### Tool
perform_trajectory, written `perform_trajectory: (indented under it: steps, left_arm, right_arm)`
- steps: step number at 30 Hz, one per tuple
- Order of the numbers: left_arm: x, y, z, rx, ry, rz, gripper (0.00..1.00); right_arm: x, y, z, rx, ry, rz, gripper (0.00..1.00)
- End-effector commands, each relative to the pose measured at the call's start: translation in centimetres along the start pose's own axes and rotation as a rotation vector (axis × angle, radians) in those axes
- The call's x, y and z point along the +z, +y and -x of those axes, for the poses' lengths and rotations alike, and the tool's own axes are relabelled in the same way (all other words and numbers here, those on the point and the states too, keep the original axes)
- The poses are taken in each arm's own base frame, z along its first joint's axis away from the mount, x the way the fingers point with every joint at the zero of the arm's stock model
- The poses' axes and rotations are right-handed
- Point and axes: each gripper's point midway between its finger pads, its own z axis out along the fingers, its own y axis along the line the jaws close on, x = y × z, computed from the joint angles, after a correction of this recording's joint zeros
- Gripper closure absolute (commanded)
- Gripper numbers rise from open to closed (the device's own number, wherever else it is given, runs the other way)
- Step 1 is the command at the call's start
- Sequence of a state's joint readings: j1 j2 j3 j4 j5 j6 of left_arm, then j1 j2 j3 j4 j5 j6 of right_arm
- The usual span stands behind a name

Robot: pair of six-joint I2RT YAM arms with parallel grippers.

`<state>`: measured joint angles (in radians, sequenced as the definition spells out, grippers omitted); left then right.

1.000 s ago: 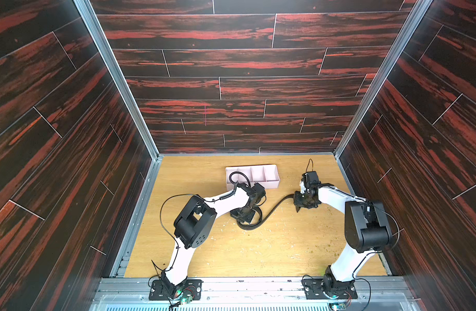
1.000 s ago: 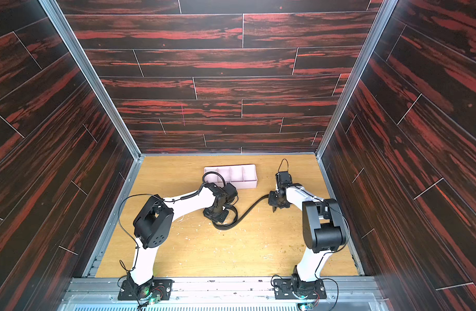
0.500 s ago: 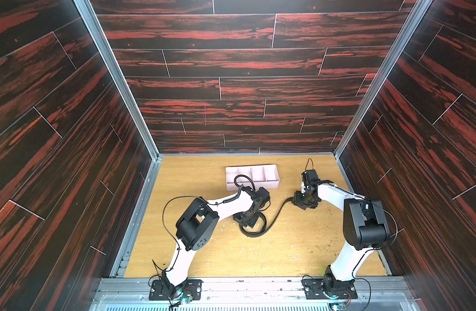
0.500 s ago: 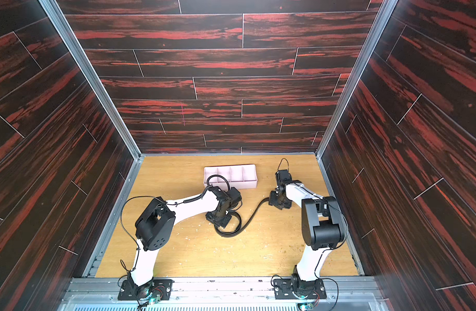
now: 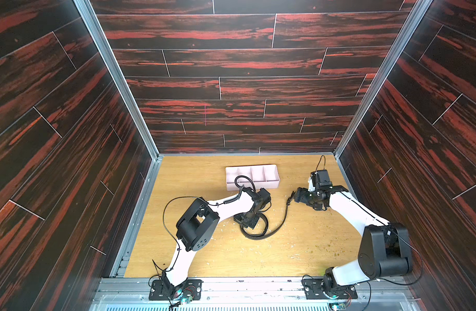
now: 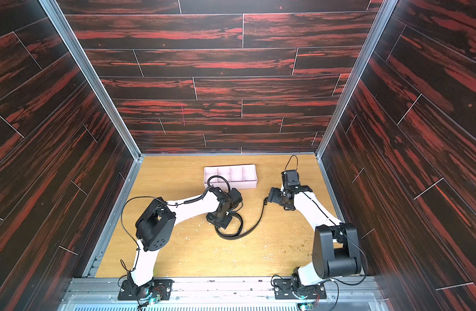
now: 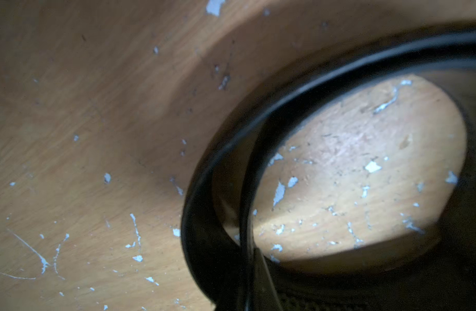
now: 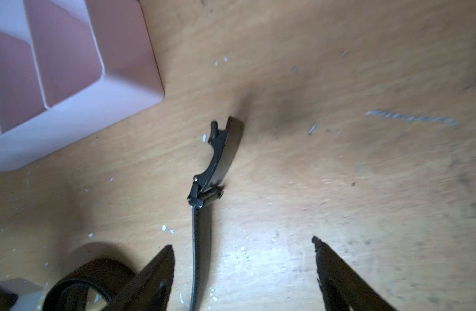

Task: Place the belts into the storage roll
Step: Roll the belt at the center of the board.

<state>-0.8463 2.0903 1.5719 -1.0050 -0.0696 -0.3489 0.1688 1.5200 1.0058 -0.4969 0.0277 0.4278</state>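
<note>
**Belt job barely begun:** on the scuffed, yellow-brown wood-grain bench (image 5: 231, 258), the white-armed robot's left hand (image 5: 248, 220) points down near the bench's middle. Its jaws are shut tight, by the look of it on the long, narrow black leather-like belt (image 7: 196, 229), whose strap stands on edge in a loose loop around that hand. The left wrist view shows the loop close up, with the strap running in under the camera. The pinch itself is out of sight, so the hold is a judgement.

Toward the far edge, a little right of the middle, sits the pale pink, shallow rectangular plastic storage tray (image 5: 271, 184), four compartments in a row. Those that show are bare. A thin black cable (image 5: 243, 176) from the left arm arcs across the leftmost ones in both top views.

From the loop the strap sweeps rightward over the bench to its black metal buckle (image 8: 220, 153). The buckle lies on the wood near the tray's near right corner, apart from it. Close by hovers the right hand (image 8: 243, 242), its two dark fingers spread wide and gripping nothing — the strap merely passes along the bench beneath, nearer one finger.

Nearly everything is left to do. The belt looks too loosely looped for one compartment, so it would need a tighter coil — then a lift and a set-down inside the tray.
</note>
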Motion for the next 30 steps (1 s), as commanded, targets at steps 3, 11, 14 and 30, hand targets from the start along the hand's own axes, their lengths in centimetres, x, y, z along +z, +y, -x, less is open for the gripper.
perform_trajectory:
  steps: [3,11,14,30]
  left_arm:
    - [0.2,-0.1,-1.6,0.008,0.055,0.015,1.00]
    - [-0.1,0.0,-1.7,0.012,0.038,0.023,1.00]
    - [0.1,0.2,-2.0,0.027,0.045,0.030,1.00]
    - [-0.2,1.4,-2.9,0.064,0.035,0.076,1.00]
  right_arm:
    - [2.6,2.4,-1.5,0.021,0.073,0.049,0.21]
    - [5.3,2.0,-2.9,0.031,0.113,0.016,0.41]
    - [5.4,1.8,-2.3,0.022,0.096,-0.004,0.58]
    - [4.1,-3.4,0.0,0.022,0.046,-0.132,0.98]
